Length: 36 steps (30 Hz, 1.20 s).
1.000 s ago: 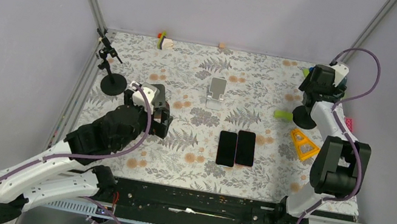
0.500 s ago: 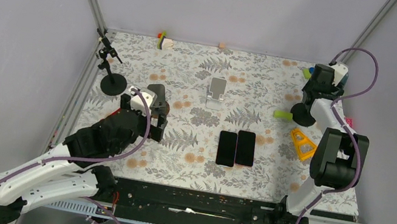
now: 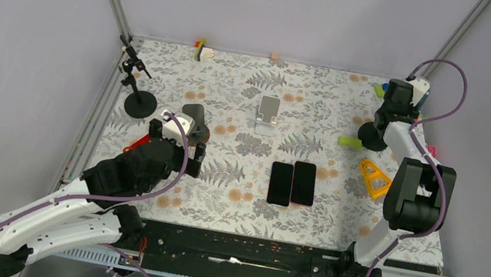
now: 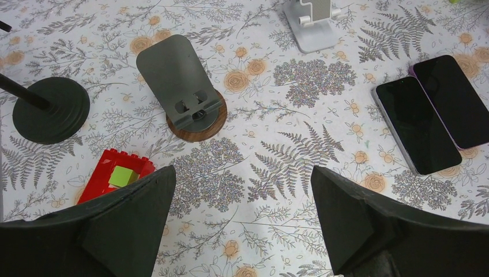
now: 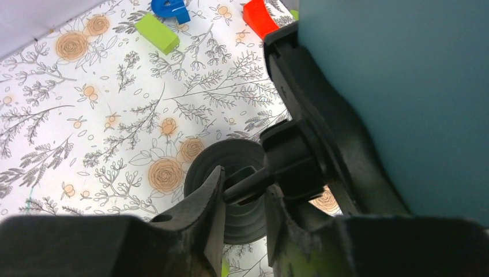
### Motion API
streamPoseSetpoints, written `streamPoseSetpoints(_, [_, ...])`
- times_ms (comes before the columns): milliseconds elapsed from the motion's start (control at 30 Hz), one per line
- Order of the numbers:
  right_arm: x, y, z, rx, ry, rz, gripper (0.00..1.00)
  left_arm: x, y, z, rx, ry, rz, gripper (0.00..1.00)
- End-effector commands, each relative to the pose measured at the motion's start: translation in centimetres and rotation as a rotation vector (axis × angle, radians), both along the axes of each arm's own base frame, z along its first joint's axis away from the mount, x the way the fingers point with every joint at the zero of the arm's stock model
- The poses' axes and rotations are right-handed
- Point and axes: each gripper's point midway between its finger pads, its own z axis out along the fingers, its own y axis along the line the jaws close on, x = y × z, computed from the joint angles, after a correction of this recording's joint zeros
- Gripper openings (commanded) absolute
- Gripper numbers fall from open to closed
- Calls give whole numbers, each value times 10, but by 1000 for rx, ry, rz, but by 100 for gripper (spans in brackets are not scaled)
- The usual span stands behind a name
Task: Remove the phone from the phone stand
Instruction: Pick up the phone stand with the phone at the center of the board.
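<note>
Right end effector (image 5: pixel 245 187) pinched the black stem of the phone stand (image 5: pixel 202 164), whose clamp held the teal phone (image 5: pixel 403 86) just beside the fingers; left end effector (image 4: pixel 242 170), spread wide, hung well apart from that stand

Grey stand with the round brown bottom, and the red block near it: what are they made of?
Grey stand: probably matte metal or plastic, smooth and even grey. Its round base: looks like wood, brown along the rim. Red block: shiny plastic with studs, like a toy brick.
</note>
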Motion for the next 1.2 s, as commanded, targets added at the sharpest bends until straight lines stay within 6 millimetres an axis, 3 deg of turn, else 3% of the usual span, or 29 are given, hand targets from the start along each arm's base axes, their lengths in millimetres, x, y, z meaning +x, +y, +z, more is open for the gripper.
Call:
streamPoseSetpoints(0, [9, -3, 24, -6, -58, -11, 13, 5, 3, 8, -20, -30, 28, 99])
streamPoseSetpoints(233, [4, 0, 39, -4, -73, 9, 0, 5, 3, 8, -20, -34, 30, 99])
streamPoseSetpoints(700, [-9, 7, 84, -6, -162, 45, 0, 6, 1, 8, -14, -31, 26, 99])
streamPoseSetpoints(967, [-10, 28, 104, -96, -186, 113, 0, 6, 1, 8, -17, -30, 24, 99])
streamPoseSetpoints(1167, [-11, 71, 143, -136, -244, 199, 0, 5, 1, 8, -18, -31, 27, 99])
